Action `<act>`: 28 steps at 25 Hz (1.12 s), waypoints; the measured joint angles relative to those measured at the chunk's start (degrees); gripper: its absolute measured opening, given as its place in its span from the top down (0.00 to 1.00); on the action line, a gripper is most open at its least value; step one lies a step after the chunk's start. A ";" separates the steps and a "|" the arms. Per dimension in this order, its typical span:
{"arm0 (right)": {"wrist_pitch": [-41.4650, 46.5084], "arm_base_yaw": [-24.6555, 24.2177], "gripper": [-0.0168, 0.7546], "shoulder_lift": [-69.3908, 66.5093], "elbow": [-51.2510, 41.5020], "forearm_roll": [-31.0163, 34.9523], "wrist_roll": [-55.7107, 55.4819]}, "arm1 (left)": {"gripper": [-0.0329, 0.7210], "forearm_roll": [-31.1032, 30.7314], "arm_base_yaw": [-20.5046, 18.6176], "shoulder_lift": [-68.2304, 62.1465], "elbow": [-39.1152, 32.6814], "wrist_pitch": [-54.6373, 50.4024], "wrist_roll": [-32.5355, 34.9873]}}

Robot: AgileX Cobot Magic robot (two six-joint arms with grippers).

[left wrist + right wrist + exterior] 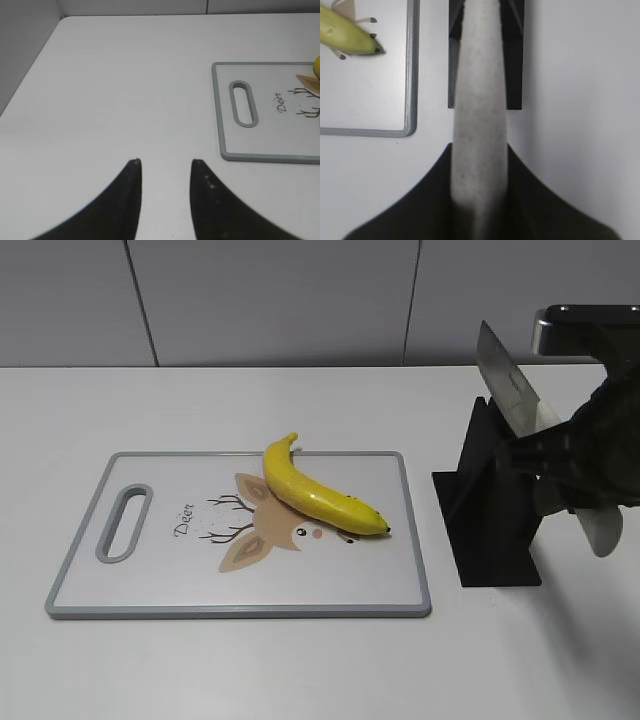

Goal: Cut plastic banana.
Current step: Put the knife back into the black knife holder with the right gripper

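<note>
The plastic banana (318, 493) lies on the grey-rimmed cutting board (150, 595), stem at the far edge, dark tip toward the right; its tip end shows in the right wrist view (347, 36). My right gripper (479, 150) is shut on the pale handle of a knife (512, 380), whose blade points up and left above a black knife stand (490, 510). It is to the right of the board, apart from the banana. My left gripper (164, 162) is open and empty over bare table, left of the board (222, 125). It does not show in the exterior view.
The black knife stand has a flat base on the table just right of the board, also in the right wrist view (512, 60). A grey wall runs behind the table. The board has a handle slot (122, 523) at its left end.
</note>
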State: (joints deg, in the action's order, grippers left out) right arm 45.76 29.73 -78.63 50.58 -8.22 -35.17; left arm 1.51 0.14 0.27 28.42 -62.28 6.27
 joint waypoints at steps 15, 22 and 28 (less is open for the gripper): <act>-1.41 0.05 0.74 -3.08 0.00 -3.15 -2.84 | 0.53 0.00 0.00 0.00 0.00 0.00 0.00; -0.98 0.05 0.74 -3.50 0.00 -3.15 -2.80 | 0.53 0.00 0.00 0.00 0.00 0.00 0.00; -0.48 0.05 0.74 -4.69 0.00 -2.93 -2.67 | 0.53 0.00 0.00 0.00 0.00 0.00 0.00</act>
State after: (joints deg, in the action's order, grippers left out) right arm 45.28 29.78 -83.32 50.58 -11.15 -37.84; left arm 1.51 0.14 0.27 28.42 -62.28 6.27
